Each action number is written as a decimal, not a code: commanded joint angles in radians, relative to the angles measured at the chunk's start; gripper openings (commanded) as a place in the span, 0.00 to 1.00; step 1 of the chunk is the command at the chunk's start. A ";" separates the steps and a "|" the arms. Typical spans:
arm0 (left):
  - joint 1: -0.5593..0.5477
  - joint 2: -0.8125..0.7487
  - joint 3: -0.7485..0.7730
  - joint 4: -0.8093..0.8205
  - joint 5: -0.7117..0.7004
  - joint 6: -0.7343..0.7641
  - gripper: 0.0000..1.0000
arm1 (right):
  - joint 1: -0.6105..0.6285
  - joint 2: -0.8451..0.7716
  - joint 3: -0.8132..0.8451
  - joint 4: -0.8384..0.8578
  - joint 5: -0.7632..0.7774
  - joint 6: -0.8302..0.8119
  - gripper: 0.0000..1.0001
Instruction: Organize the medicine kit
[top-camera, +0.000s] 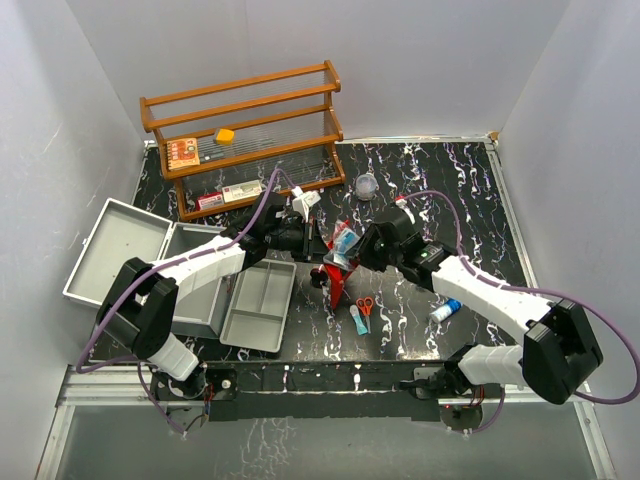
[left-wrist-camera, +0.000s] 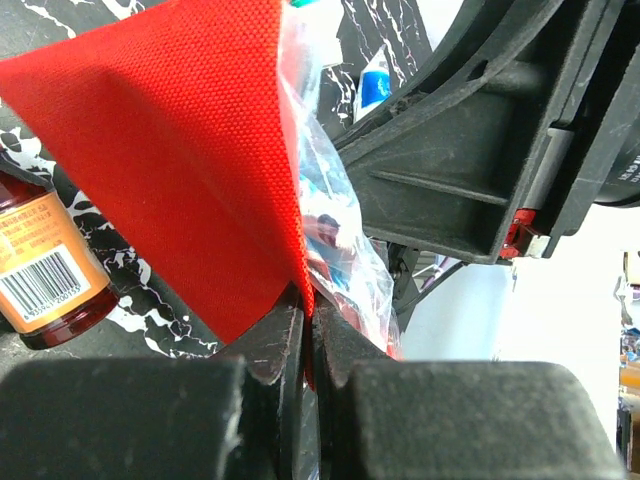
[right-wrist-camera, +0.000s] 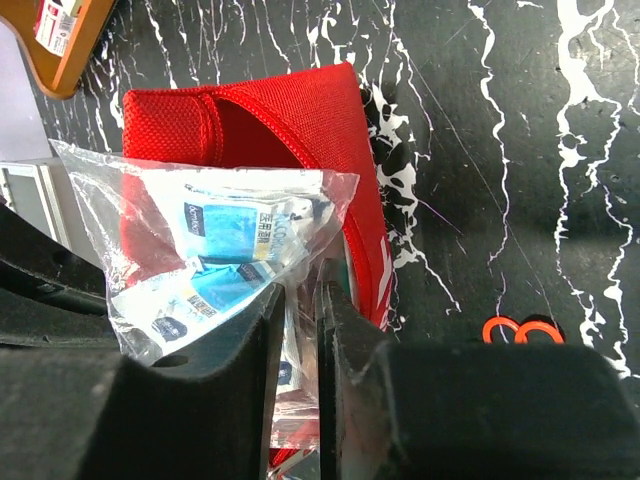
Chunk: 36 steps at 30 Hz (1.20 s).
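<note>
The medicine kit (top-camera: 120, 250) is a silver-grey case lying open at the left, with its grey divided tray (top-camera: 258, 305) beside it. A red fabric pouch (top-camera: 338, 285) is held up at the table's middle. My left gripper (left-wrist-camera: 308, 310) is shut on the pouch's edge (left-wrist-camera: 170, 150). My right gripper (right-wrist-camera: 300, 300) is slightly open at a clear plastic bag (right-wrist-camera: 220, 240) of blue packets, which sits in the open mouth of the pouch (right-wrist-camera: 300, 110). In the top view the two grippers, left (top-camera: 318, 262) and right (top-camera: 352, 255), meet over the pouch.
A brown wooden rack (top-camera: 250, 135) with small boxes stands at the back. A clear cup (top-camera: 367, 186), orange-handled scissors (top-camera: 365, 308) and a blue-capped tube (top-camera: 445, 310) lie on the black marbled table. A brown bottle (left-wrist-camera: 50, 270) lies beside the pouch.
</note>
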 joint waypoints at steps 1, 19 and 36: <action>-0.005 -0.037 0.011 -0.011 0.001 0.016 0.00 | 0.007 -0.037 0.059 -0.030 0.036 -0.021 0.19; -0.005 -0.020 0.019 -0.035 -0.023 0.020 0.00 | 0.014 -0.092 0.088 -0.099 -0.090 -0.236 0.19; -0.005 -0.015 0.004 0.031 0.069 -0.016 0.00 | 0.042 0.021 0.085 -0.036 -0.147 -0.189 0.00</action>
